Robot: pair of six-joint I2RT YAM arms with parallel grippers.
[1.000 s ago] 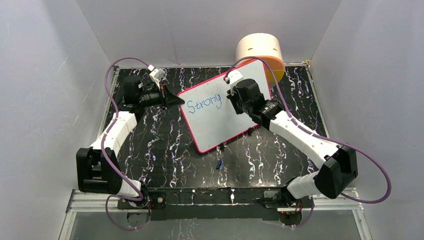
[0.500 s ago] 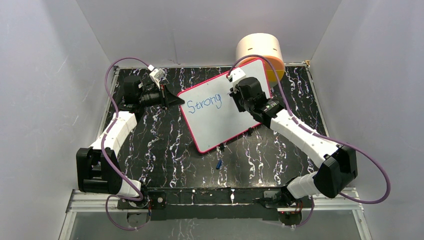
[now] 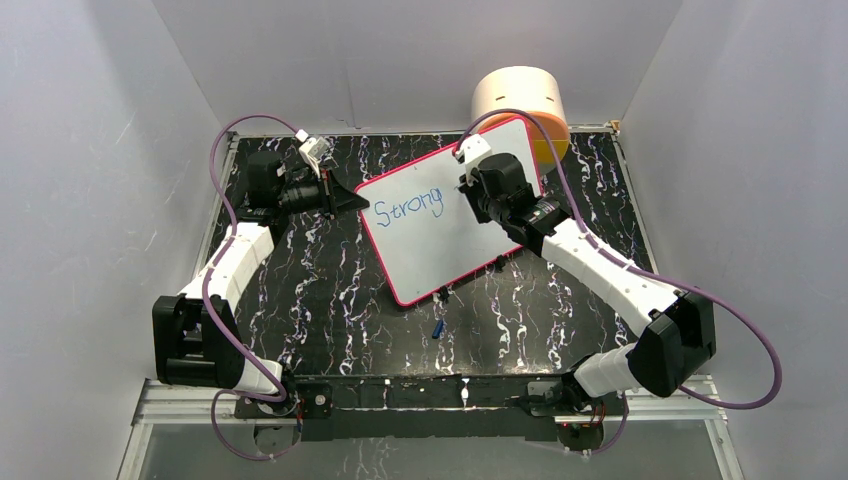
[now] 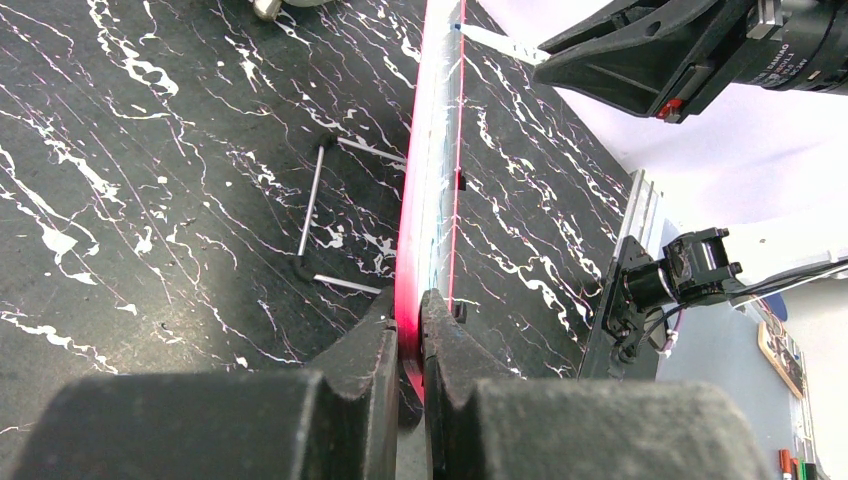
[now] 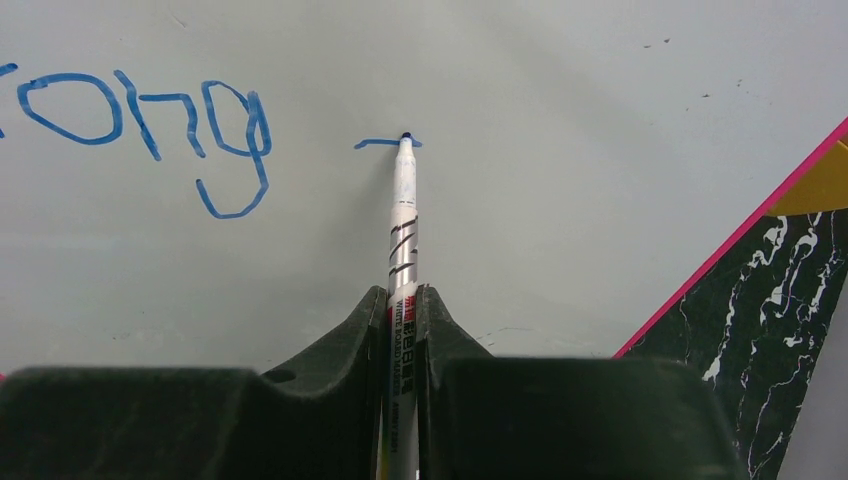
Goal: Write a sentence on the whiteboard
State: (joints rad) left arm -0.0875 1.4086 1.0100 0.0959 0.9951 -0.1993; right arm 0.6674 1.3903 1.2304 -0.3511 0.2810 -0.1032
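Note:
The whiteboard (image 3: 455, 235) lies tilted on the black marbled table, with a pink-red frame. The sentence (image 3: 405, 208) reads "Strong" in blue; in the right wrist view its end "ong" (image 5: 150, 125) shows, with a short new blue stroke (image 5: 378, 143) to its right. My right gripper (image 5: 402, 300) is shut on a silver whiteboard marker (image 5: 402, 235), whose tip touches the board at that stroke. My left gripper (image 4: 408, 315) is shut on the board's left edge (image 4: 425, 200), also seen from above (image 3: 345, 200).
An orange-and-cream cylinder (image 3: 520, 100) stands behind the board's far corner. A blue marker cap (image 3: 438, 328) lies on the table near the board's front edge. Thin metal stand legs (image 4: 320, 215) show under the board. Grey walls close in three sides.
My right gripper has shifted slightly up and right along the board, past the "g" of "Strong". The left arm and the board have not moved.

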